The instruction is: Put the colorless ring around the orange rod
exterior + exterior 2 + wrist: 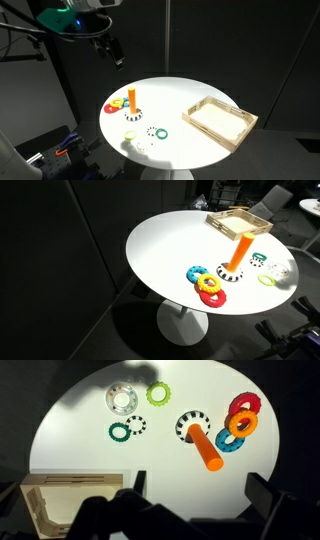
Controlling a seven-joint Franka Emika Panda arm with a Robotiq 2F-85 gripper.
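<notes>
Robotiq gripper (113, 50) hangs high over a round white table (75, 455), its jaws spread wide and holding nothing. The colorless ring (121, 400) lies flat with its hole facing up, well below and ahead of the fingers, toward the left edge of the wrist view, just beside a green ring (158, 393). The orange rod (205, 448) stands upright, long axis vertical, nearer the gripper than the ring is.
</notes>
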